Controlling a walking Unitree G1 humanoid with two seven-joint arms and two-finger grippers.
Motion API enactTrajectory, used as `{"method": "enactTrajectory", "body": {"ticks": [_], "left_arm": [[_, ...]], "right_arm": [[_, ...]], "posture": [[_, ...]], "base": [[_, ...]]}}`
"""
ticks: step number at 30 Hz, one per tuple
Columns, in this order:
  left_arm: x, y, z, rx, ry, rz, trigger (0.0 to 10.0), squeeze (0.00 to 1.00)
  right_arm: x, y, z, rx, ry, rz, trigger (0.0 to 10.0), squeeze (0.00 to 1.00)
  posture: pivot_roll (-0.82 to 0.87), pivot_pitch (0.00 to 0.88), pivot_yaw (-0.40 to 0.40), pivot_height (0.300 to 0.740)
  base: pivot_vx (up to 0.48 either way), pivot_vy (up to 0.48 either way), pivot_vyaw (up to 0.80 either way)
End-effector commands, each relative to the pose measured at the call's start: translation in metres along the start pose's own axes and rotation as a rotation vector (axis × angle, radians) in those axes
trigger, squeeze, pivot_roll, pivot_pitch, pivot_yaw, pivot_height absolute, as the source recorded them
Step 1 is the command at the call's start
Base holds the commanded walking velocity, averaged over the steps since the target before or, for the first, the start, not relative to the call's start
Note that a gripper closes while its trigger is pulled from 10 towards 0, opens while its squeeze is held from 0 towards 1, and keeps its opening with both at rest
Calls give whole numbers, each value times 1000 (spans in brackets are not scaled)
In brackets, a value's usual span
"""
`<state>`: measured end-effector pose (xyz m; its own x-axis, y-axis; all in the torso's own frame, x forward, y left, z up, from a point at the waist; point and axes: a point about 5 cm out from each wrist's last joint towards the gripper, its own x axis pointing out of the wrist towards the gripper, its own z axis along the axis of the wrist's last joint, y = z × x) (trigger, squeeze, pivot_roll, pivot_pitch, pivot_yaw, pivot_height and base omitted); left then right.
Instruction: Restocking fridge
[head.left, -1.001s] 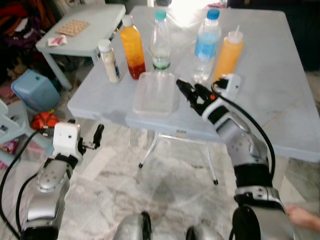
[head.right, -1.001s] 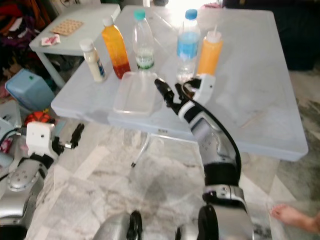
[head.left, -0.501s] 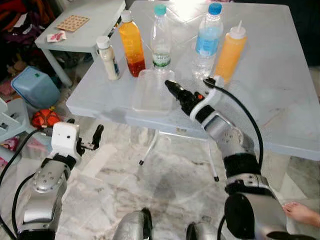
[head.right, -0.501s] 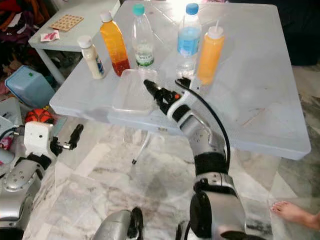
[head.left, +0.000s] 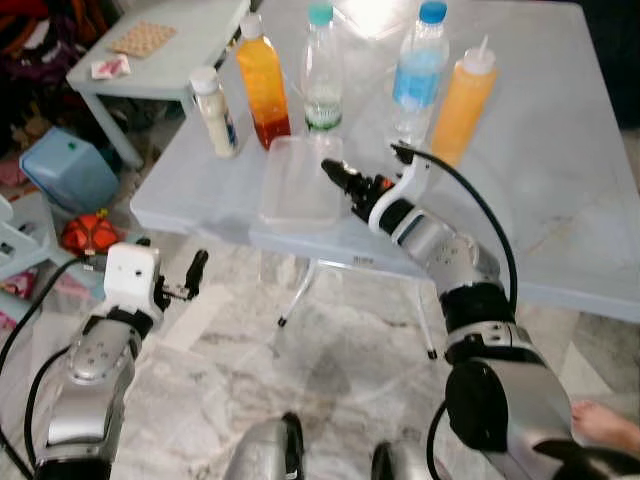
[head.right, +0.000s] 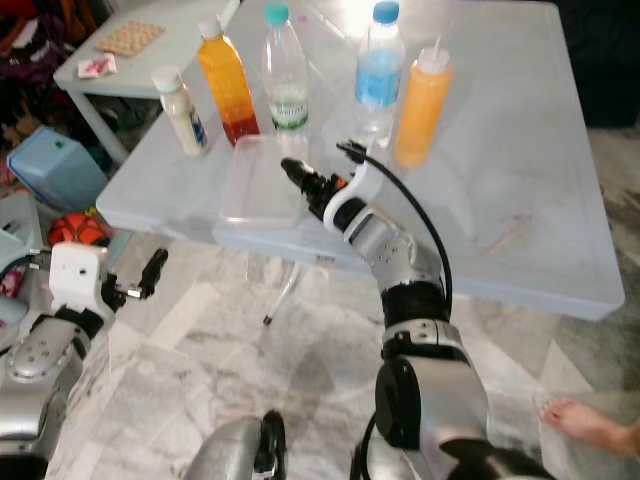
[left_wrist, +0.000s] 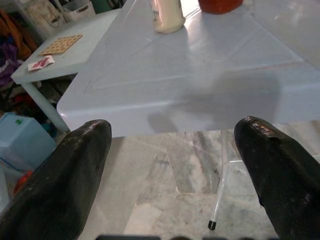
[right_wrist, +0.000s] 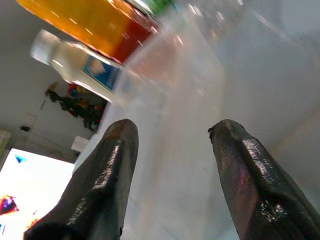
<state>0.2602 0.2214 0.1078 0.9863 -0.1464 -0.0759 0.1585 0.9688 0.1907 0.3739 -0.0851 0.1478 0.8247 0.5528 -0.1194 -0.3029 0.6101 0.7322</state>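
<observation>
On the pale blue table (head.left: 560, 150) lies a clear plastic tray (head.left: 295, 185). Behind it stand a small white bottle (head.left: 215, 112), an orange juice bottle (head.left: 262, 80), a clear bottle with a teal cap (head.left: 320, 70), a blue-labelled water bottle (head.left: 417, 70) and an orange squeeze bottle (head.left: 462, 95). My right gripper (head.left: 335, 175) reaches over the tray's right rim. In the right wrist view its fingers (right_wrist: 107, 165) stand open, with the tray (right_wrist: 175, 100) between and ahead of them, not gripped. My left gripper (head.left: 195, 270) is open in front of the table's front left corner (left_wrist: 90, 107).
A low side table (head.left: 170, 50) with a waffle-patterned mat (head.left: 143, 38) stands at the back left. A blue bin (head.left: 62, 170) and an orange object (head.left: 88, 232) sit on the floor to the left. A person's foot (head.left: 600, 425) is at the lower right.
My right gripper has swung left, from the table by the squeeze bottle to the tray's right rim. The left arm has stayed put.
</observation>
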Motion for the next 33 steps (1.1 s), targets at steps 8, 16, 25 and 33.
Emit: {"method": "enactTrajectory", "body": {"ticks": [8, 16, 25, 33], "left_arm": [[-1, 1, -3, 3, 12, -3, 10000, 0], [-2, -2, 1, 2, 7, -6, 10000, 0], [1, -1, 2, 3, 3, -2, 10000, 0], [3, -4, 3, -4, -8, 4, 10000, 0]], "right_arm": [[3, 2, 9, 22, -12, -26, 0, 0], [3, 0, 12, 35, -11, -39, 0, 0], [3, 0, 16, 48, -27, -44, 0, 0], [-5, 5, 27, 19, -90, -52, 0, 0]], "posture": [[147, 172, 96, 740], [149, 175, 93, 740], [147, 168, 92, 740], [135, 151, 78, 740]], "base": [[0, 0, 0], [0, 0, 0], [0, 0, 0], [0, 0, 0]]}}
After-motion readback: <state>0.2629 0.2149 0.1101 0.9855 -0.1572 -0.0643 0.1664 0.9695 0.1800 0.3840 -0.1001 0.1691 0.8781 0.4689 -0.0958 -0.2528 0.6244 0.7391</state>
